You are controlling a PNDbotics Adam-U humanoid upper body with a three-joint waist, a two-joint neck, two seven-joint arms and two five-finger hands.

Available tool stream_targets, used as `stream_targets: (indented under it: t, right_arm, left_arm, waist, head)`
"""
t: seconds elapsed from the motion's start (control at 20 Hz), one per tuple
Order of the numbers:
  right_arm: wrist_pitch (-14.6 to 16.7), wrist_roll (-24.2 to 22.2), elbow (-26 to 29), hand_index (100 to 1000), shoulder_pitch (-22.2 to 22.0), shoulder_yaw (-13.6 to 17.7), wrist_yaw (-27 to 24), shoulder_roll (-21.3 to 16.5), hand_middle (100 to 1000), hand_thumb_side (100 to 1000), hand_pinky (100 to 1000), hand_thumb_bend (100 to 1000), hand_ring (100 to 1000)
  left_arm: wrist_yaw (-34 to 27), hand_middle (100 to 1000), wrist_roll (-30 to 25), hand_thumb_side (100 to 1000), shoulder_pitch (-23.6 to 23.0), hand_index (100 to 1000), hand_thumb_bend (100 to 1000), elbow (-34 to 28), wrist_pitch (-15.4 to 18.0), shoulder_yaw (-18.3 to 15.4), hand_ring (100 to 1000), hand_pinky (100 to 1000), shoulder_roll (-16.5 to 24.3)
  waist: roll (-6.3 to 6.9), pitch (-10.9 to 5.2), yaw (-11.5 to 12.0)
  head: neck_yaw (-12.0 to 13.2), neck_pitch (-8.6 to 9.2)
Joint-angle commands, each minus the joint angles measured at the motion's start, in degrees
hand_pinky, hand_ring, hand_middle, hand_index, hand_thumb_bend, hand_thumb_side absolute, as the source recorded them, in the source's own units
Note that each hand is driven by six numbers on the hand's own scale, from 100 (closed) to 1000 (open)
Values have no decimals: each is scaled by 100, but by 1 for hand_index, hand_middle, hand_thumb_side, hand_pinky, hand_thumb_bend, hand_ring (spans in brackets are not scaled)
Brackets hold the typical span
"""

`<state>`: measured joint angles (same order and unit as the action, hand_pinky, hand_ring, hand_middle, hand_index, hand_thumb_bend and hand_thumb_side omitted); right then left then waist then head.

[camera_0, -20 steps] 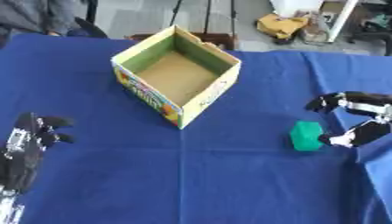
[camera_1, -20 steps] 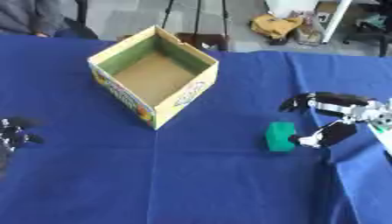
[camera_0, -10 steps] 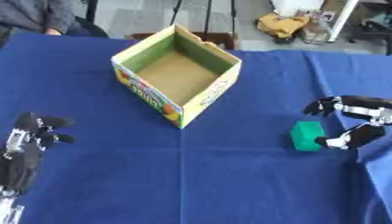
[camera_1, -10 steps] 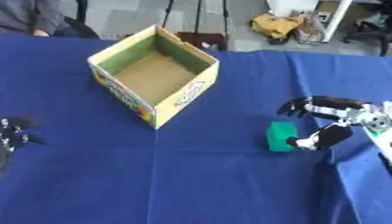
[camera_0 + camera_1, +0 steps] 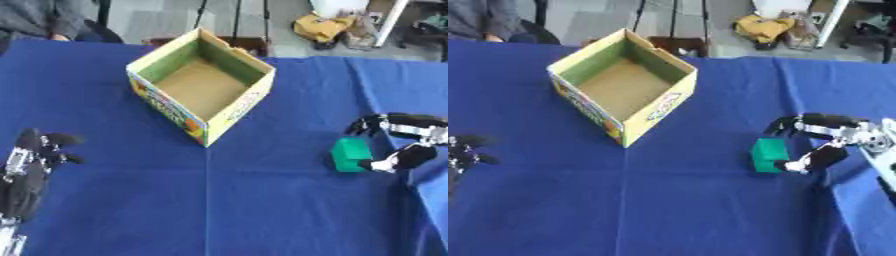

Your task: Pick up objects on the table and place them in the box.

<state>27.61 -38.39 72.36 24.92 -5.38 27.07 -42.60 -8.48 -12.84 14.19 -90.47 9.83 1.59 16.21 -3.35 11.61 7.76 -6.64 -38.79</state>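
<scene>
The left hand [image 5: 31,165] hovers over the lower left of the table [image 5: 219,210], fingers straight and relaxed, pointing right, holding nothing. It is black with silver parts and is held just above the blue cloth [image 5: 262,200] that covers the whole table. The cloth is smooth, with a faint fold line running down from the box corner.

Toward the right edge sits the green block [image 5: 351,154], a small boxy piece with flat faces and a matte look. It stands on the cloth, well apart from the box. The right hand [image 5: 824,142] comes in from the right side and brackets the block: its upper fingers [image 5: 789,124] arch over just beyond the block's far side, and the thumb [image 5: 798,164] curls in at the block's near right corner. The fingers are spread and not yet closed on it; whether the thumb tip touches the block cannot be told. Nothing lies between the block and the box.

Farther back, left of centre, stands the cardboard box [image 5: 203,90], open at the top and turned so one corner points toward the robot. Its inside is plain brown on the floor and green on the walls, its outer walls yellow with coloured print. It holds nothing visible.

Beyond the table's far edge are a grey floor, a yellow bundle [image 5: 319,27] and dark stand legs [image 5: 236,15].
</scene>
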Motion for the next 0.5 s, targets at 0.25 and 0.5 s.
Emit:
stream_targets:
  t: [0.25, 0.5]
  right_arm:
    - [236, -200, -79, 928, 117, 25, 133, -84, 889, 496, 784, 304, 860]
    - [250, -192, -154, 927, 138, 24, 177, -53, 888, 497, 784, 298, 858]
  left_arm:
    - [4, 606, -22, 1000, 65, 656, 383, -63, 18, 14, 792, 607, 118]
    - [1, 606, -24, 1000, 70, 656, 383, -65, 20, 17, 792, 607, 117]
  waist:
    - [22, -63, 12]
    - [26, -58, 15]
  head:
    - [-11, -42]
    - [-19, -42]
